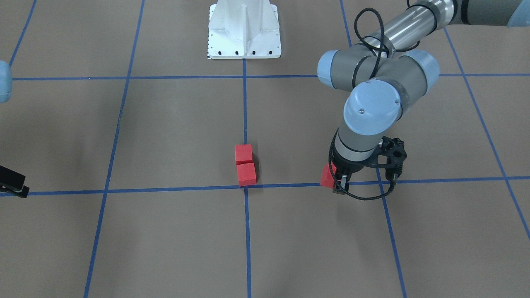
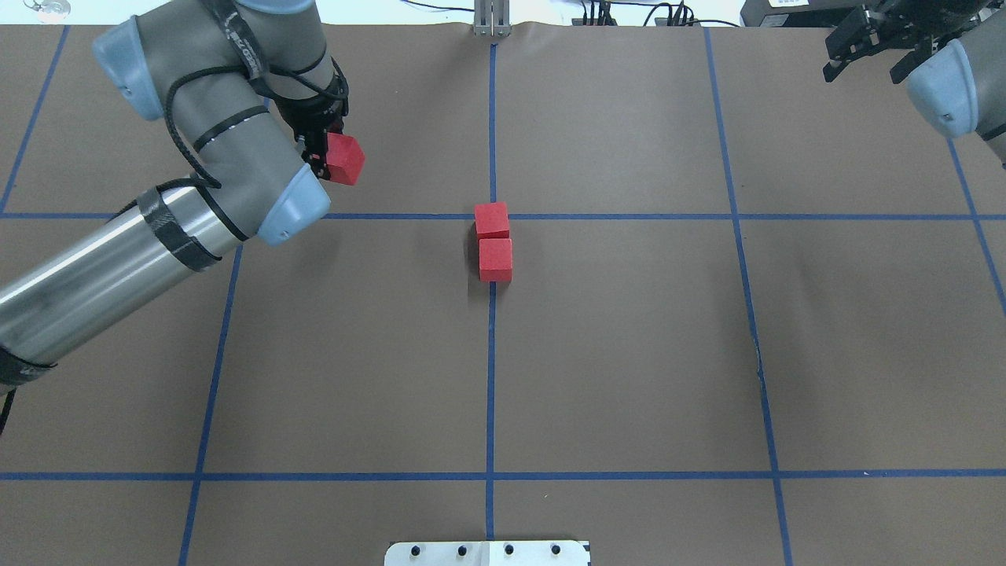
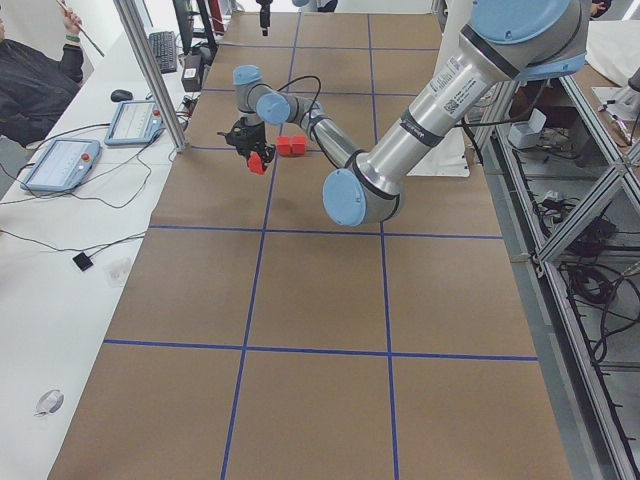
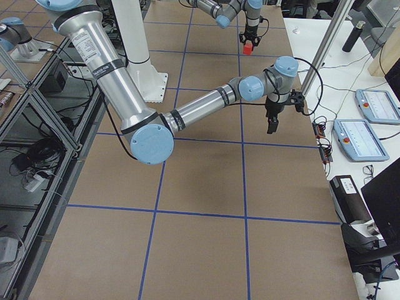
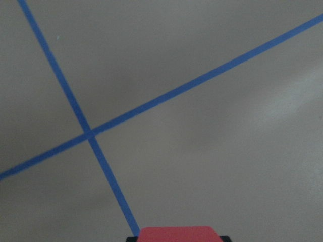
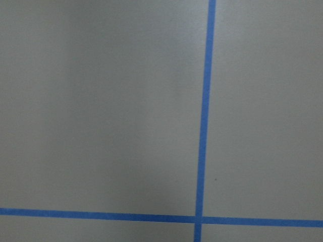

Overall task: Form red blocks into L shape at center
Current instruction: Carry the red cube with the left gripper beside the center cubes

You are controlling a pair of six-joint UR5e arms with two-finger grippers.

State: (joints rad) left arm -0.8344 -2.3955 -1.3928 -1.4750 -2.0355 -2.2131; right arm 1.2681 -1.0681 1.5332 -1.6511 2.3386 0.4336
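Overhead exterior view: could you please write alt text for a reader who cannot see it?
The left pincer, at upper left, holds one red block over the brown gridded table. Two more red blocks lie touching in a short line at the central blue tape crossing; the right arm shows at the top right corner.

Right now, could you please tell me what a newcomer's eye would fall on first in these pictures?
A pair of red blocks stands out, touching end to end along the blue tape line at the center crossing. On the robot's left side, the left gripper hangs above the table with its jaws shut on the third red block.
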